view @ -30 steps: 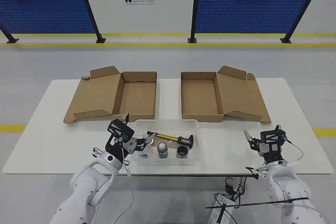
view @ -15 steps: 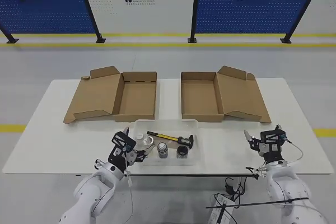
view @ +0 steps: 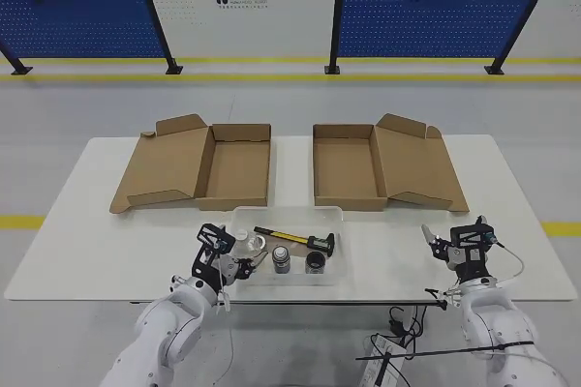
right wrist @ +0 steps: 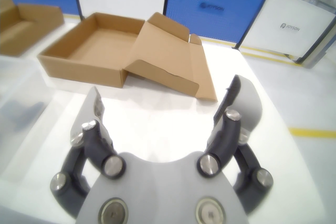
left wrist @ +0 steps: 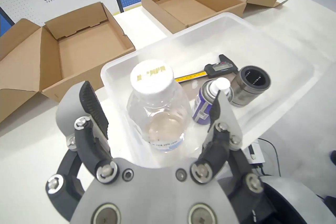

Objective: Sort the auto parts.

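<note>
- Left tool (left wrist: 152,92) has dropped to the bin's near left corner within the last second. Its jaws stand apart either side of the clear bottle (left wrist: 157,114), not clamped.
- Bottle stands upright inside the clear bin (left wrist: 183,35); pickup judged imminent.
- Left wrist view makes the straddle plain; top view places the tool above the worktop (view: 97,252).
- Right tool (right wrist: 165,87) spread, unmoved.

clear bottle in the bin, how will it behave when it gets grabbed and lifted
The bottle looks nearly empty, so probably light. Its clear wall seems smooth and round, so it may slip or twist in a loose grip. Standing upright, it could tip against the spray can if nudged.
</note>
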`<state>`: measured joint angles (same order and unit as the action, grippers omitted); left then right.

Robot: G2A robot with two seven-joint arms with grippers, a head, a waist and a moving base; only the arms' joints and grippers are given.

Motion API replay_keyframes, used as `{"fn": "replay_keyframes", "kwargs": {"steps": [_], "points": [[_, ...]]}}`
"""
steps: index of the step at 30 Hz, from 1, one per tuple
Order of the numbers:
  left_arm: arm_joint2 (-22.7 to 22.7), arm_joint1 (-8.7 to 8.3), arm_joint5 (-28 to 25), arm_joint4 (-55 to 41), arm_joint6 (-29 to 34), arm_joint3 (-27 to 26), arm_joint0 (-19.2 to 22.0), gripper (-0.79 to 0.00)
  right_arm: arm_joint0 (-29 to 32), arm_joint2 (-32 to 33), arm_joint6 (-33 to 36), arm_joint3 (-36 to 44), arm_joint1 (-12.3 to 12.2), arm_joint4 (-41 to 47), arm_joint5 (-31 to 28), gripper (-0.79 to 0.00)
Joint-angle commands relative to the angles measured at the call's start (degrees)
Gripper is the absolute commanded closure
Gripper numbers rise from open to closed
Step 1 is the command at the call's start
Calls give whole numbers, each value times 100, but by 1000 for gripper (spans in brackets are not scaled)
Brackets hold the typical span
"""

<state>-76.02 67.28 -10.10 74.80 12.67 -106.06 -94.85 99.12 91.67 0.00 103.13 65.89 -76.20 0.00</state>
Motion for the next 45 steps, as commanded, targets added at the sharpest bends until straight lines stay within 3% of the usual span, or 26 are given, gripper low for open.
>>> {"fn": "replay_keyframes", "kwargs": {"steps": [1,9,10,12,15,18,20,28,33,36,37,42,45], "points": [[14,5,8,-62,71,31,32,-785,0,0,0,0,0,0,0,-785],[98,23,39,-121,162,136,117,-785,0,0,0,0,0,0,0,-785],[113,26,52,-125,157,141,120,-705,0,0,0,0,0,0,0,-785],[147,26,57,-8,120,146,121,-634,0,0,0,0,0,0,0,-785],[189,32,73,-18,79,200,88,-600,0,0,0,0,0,0,0,-785],[229,30,46,107,63,234,76,-680,0,0,0,0,0,0,0,-785],[237,33,46,61,76,243,80,-693,0,0,0,0,0,0,0,-785],[274,45,86,82,42,257,166,-699,0,0,0,0,0,0,0,-785],[296,52,91,85,22,245,201,-640,0,0,0,0,0,0,0,-785],[311,54,77,108,11,263,225,-539,0,0,0,0,0,0,0,-785],[317,55,72,110,10,269,232,-428,0,0,0,0,0,0,0,-785],[343,60,58,141,-2,297,266,-231,0,0,0,0,0,0,0,-785],[349,62,60,155,-11,303,291,0,0,0,0,0,0,0,0,-785]]}}
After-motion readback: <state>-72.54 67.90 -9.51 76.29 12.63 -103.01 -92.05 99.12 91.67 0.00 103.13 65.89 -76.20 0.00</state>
